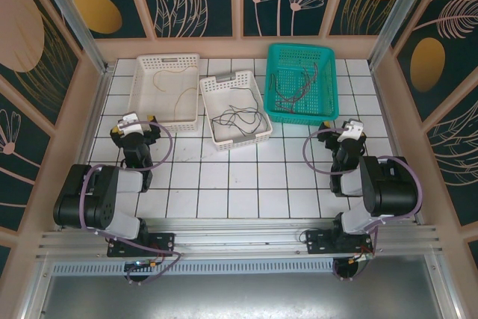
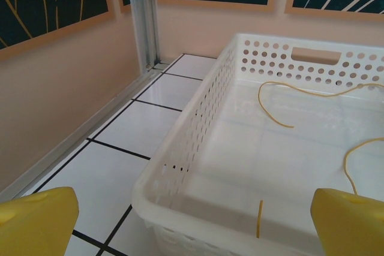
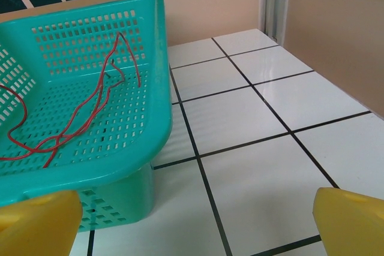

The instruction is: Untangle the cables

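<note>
Evidently the cables were split by colour, one colour per basket. The red cables (image 1: 295, 89) lay in the teal basket (image 1: 299, 48) at the far right. The black cables (image 1: 237, 119) sat in a loose loop in the small white basket (image 1: 231, 78) in the middle. The pale yellowish cables (image 2: 267, 109) were spread on the floor of the large white basket (image 1: 166, 59) at the left. The baskets read as sorting bins, so no strand crossed another colour.

Judgement: the task looked at or near its end. The black loop might hide a self-crossing, but it was too fine to tell.

The left claw (image 1: 136, 123) hung low over the worktop (image 1: 246, 184), just beside the large white basket's near wall, jaws fully apart and holding nothing. The right claw (image 1: 340, 129) mirrored it by the teal basket's near right corner, equally wide and empty. Both sat short of the rims, probably so the sorted wires were not disturbed.

Risk if work resumed: the strands looked hair-thin and limp, and could slip between the pads or snag in the teal mesh.
</note>
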